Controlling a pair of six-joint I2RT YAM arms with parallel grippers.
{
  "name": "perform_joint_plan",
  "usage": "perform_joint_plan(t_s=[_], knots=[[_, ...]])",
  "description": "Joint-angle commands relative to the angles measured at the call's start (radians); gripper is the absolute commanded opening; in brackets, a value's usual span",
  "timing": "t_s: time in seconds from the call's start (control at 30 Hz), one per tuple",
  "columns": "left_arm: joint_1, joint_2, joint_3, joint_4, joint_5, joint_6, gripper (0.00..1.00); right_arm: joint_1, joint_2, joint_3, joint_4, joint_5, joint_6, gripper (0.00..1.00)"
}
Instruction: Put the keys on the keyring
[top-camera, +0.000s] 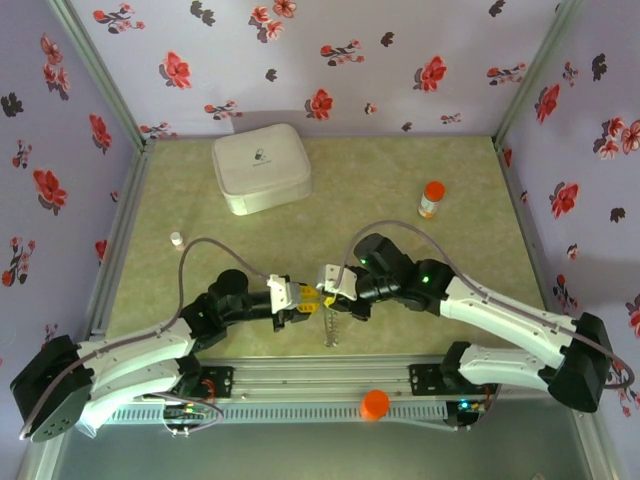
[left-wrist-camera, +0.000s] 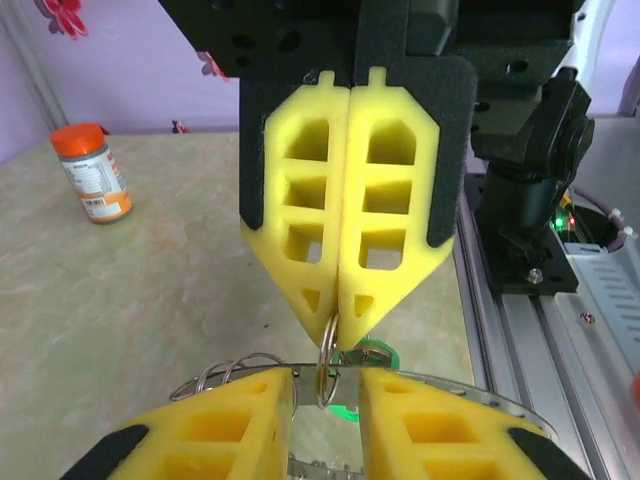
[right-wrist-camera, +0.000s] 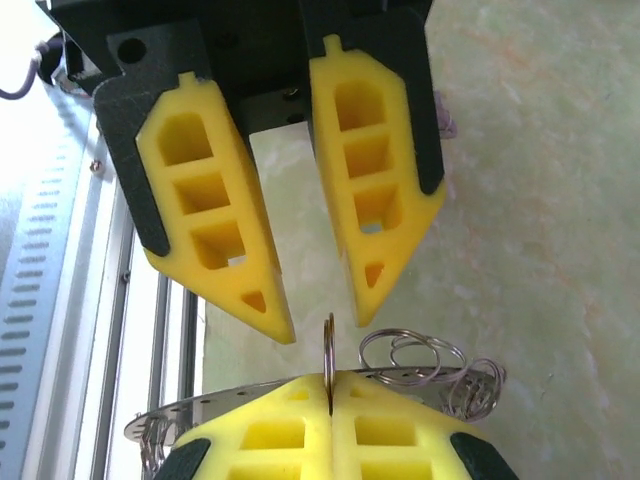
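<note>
My right gripper (top-camera: 328, 288) (right-wrist-camera: 330, 385) is shut on a small wire ring (right-wrist-camera: 328, 345) that stands upright out of its closed fingertips. The flat grey keyring (right-wrist-camera: 170, 420) (left-wrist-camera: 460, 385) (top-camera: 332, 328) runs edge-on just behind that ring and dangles below the grippers. Facing it tip to tip, my left gripper (top-camera: 300, 300) (left-wrist-camera: 328, 385) is open, its fingers (right-wrist-camera: 265, 305) apart on either side of the wire ring. The green key (left-wrist-camera: 378, 352) shows just behind the right gripper's tips (left-wrist-camera: 338, 335). The yellow-headed key is hidden.
More wire loops (right-wrist-camera: 410, 355) (left-wrist-camera: 225, 375) hang on the keyring's rim. An orange-capped bottle (top-camera: 431, 199) (left-wrist-camera: 92, 172) stands at the right, a white rounded box (top-camera: 260, 167) at the back, a small white cap (top-camera: 177, 239) at the left. The metal rail (top-camera: 330, 375) lies near.
</note>
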Motion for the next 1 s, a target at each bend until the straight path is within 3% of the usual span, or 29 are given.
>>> perform_joint_plan(t_s=[0.0, 0.57, 0.73, 0.8, 0.83, 0.9, 0.97], knots=[[-0.002, 0.000, 0.051, -0.088, 0.006, 0.053, 0.22, 0.028, 0.027, 0.065, -0.076, 0.049, -0.070, 0.00], [-0.003, 0.013, 0.080, -0.162, 0.017, 0.091, 0.16, 0.052, 0.052, 0.091, -0.032, 0.058, -0.064, 0.00], [-0.002, 0.015, 0.086, -0.161, 0.018, 0.100, 0.01, 0.052, 0.047, 0.086, -0.018, 0.045, -0.048, 0.00], [-0.002, 0.008, 0.084, -0.153, 0.017, 0.108, 0.00, 0.052, 0.041, 0.078, -0.010, 0.052, -0.033, 0.00], [-0.002, 0.000, 0.081, -0.143, 0.016, 0.107, 0.00, 0.051, 0.034, 0.070, -0.001, 0.063, -0.022, 0.02], [-0.002, -0.020, 0.062, -0.100, 0.011, 0.100, 0.00, 0.038, -0.002, 0.029, 0.039, 0.062, 0.019, 0.17], [-0.002, -0.037, 0.036, -0.040, 0.004, 0.084, 0.00, 0.001, -0.048, -0.033, 0.110, 0.018, 0.075, 0.26]])
